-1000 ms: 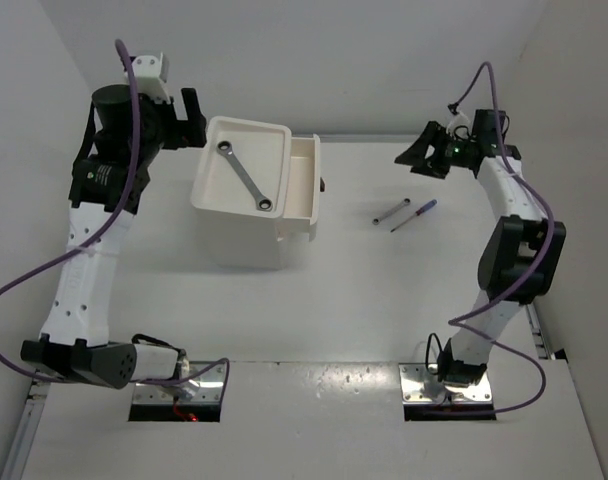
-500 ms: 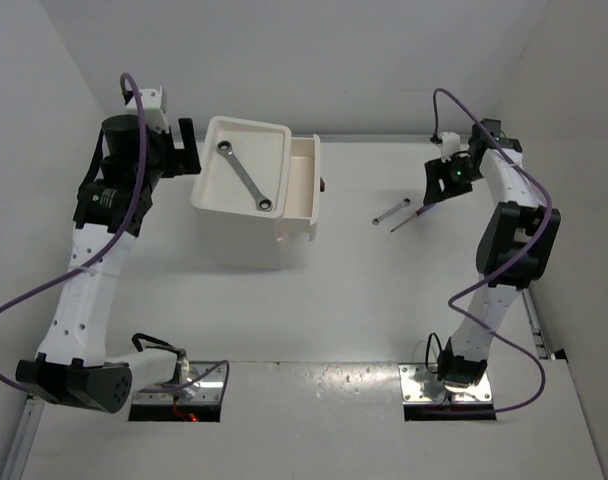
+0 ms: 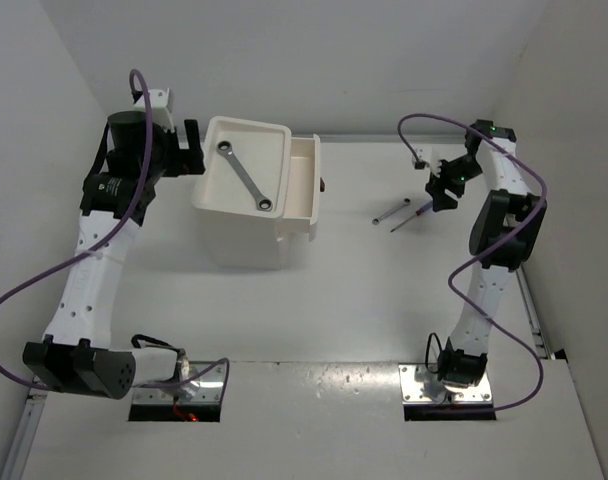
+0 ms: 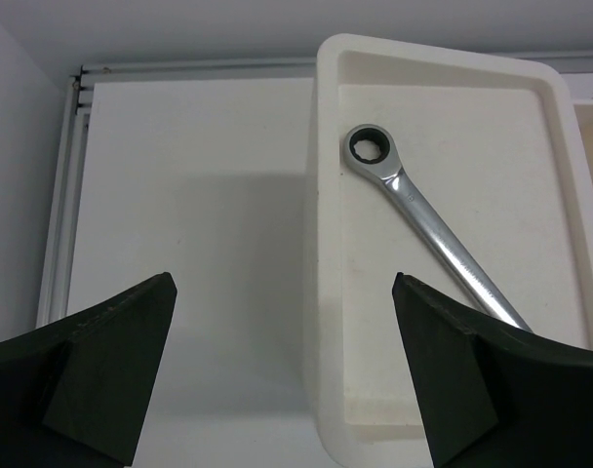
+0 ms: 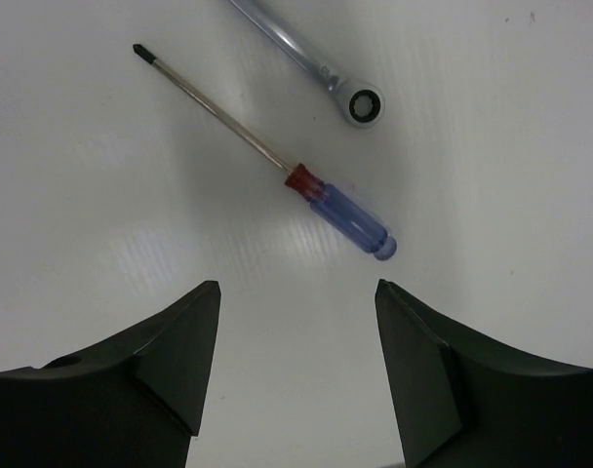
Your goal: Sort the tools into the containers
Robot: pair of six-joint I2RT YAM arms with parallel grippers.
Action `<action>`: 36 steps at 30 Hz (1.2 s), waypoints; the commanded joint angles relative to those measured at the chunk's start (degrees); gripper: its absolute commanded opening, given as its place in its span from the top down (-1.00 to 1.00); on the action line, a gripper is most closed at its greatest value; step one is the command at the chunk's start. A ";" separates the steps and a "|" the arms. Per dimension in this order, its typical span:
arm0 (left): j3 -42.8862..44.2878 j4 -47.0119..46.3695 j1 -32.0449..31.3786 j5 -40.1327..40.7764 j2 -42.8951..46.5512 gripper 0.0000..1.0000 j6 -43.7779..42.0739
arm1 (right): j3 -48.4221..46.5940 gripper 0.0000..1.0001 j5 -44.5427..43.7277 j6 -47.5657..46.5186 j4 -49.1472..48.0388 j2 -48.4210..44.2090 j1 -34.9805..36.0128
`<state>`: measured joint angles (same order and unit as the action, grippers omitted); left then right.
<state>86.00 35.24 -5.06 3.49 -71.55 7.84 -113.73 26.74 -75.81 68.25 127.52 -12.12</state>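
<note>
drawer unit and tools, both grippers spread
drawer unit at the table's 10 o'clock, drawer pulled toward 3 o'clock, left gripper at its 9 o'clock side; right gripper over 2 o'clock; wrench in the tray top, second wrench beside the blue-handled screwdriver below the right gripper.

White table, bare and matte, between 3 white walls.

Blue-handled screwdriver with red collar; silver wrench in white tray.
</note>
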 commanded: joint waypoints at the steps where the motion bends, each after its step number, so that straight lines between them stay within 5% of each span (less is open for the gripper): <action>1: 2.60 -0.26 1.54 -2.78 -1.05 -1.00 1.21 | -4.91 -0.30 0.59 -7.33 2.06 2.81 1.48; 7: 3.83 0.26 4.18 -6.99 -3.16 -1.00 2.54 | -4.39 -0.30 0.50 -7.33 -3.47 4.13 2.62; 30: 3.30 0.26 6.47 -9.72 -7.28 -1.00 3.15 | -10.37 -0.02 -4.77 -6.81 0.39 15.91 4.91; 35: 3.30 0.26 6.47 -9.73 -7.29 -1.00 3.15 | -10.37 0.26 -6.18 -6.28 0.39 16.97 4.91; 36: 3.30 0.26 6.99 -9.73 -7.29 -1.00 3.15 | -10.37 0.45 -6.18 -6.28 0.39 16.97 4.91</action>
<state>87.57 36.77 0.80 -5.26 -78.87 10.09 -122.56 21.30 -81.30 68.14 143.24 -7.27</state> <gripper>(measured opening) 0.997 0.343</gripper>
